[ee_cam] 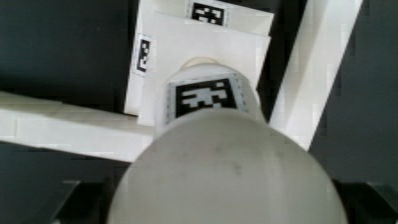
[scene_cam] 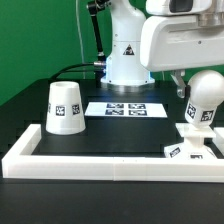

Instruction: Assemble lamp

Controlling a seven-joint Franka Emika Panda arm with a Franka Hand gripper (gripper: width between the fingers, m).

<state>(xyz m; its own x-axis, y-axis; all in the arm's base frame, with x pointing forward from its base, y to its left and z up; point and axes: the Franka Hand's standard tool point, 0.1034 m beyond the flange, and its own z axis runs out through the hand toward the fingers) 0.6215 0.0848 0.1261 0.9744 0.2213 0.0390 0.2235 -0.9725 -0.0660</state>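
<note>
The white round bulb (scene_cam: pixel 206 95) is upright at the exterior view's right, its tagged neck down over the flat angular base (scene_cam: pixel 192 143). I cannot tell whether the neck is seated in the base. In the wrist view the bulb (ee_cam: pixel 222 165) fills the foreground, with the base (ee_cam: pixel 199 45) beyond it. My gripper (ee_cam: pixel 217 205) is shut on the bulb's round head, and a dark finger (ee_cam: pixel 68 202) shows at each side. The tapered shade (scene_cam: pixel 64 108) stands alone on the table at the exterior view's left.
The marker board (scene_cam: pixel 125 108) lies in the middle in front of the robot's pedestal (scene_cam: pixel 125 60). A low white wall (scene_cam: pixel 100 165) runs along the front and the exterior view's left of the black table; its rails also show in the wrist view (ee_cam: pixel 324 70).
</note>
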